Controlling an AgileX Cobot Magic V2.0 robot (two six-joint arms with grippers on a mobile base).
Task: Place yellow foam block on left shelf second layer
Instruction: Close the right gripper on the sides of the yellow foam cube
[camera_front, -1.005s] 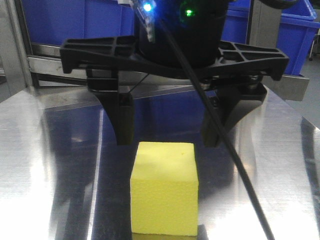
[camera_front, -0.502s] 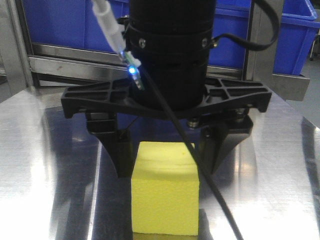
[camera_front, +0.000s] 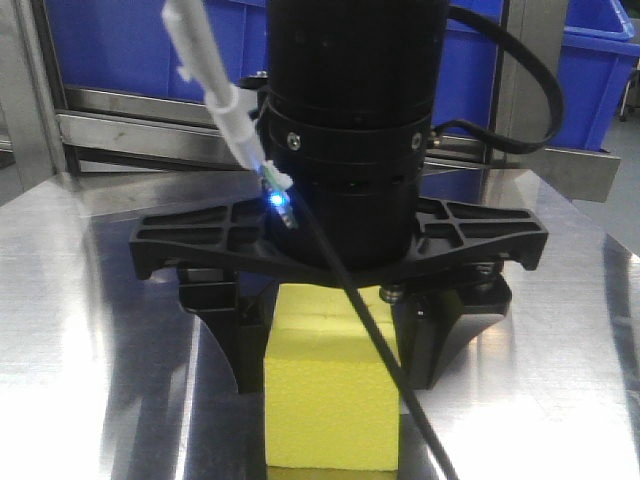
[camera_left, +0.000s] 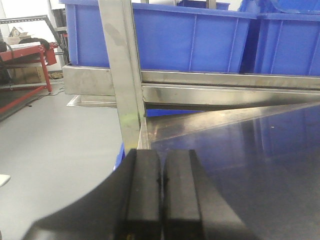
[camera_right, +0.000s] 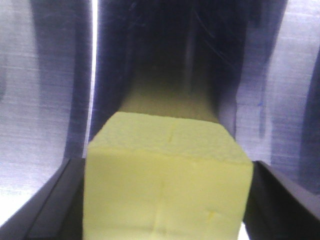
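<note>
- Front view: right gripper (camera_front: 332, 385), black, pointing straight down over a shiny metal table (camera_front: 100, 300).
- Yellow foam block (camera_front: 320, 410) stands flat on the table, near the front edge of the view, directly under the gripper's round black wrist.
- Gripper jaws are spread apart, w/ one black finger (camera_front: 248, 350) on each side of the block. Top half of the block sits between them.
- Fingers look to be right up against the block's sides, but it's too dark there to tell whether they touch the foam.
- Black cable (camera_front: 420, 440) runs diagonally from the wrist down across the block's right edge.
- Small blue light (camera_front: 278, 203) glows on the wrist front, below a white plug (camera_front: 215, 80).
- Behind the table: blue plastic bins (camera_front: 130, 40) on a steel rack.
- Right wrist view: block fills the lower centre, grainy top face lit, w/ dark fingers at both bottom corners and metal tabletop beyond.
- Left wrist view: left gripper (camera_left: 161, 155) is clamped together, its two black fingers (camera_left: 142, 190) pressed pad to pad w/ nothing between.
- It points toward an upright steel post (camera_left: 122, 75) of the rack, at the table's corner.
- Grey floor (camera_left: 50, 140) lies to the left, w/ a red cart (camera_left: 30, 55) further back.
</note>
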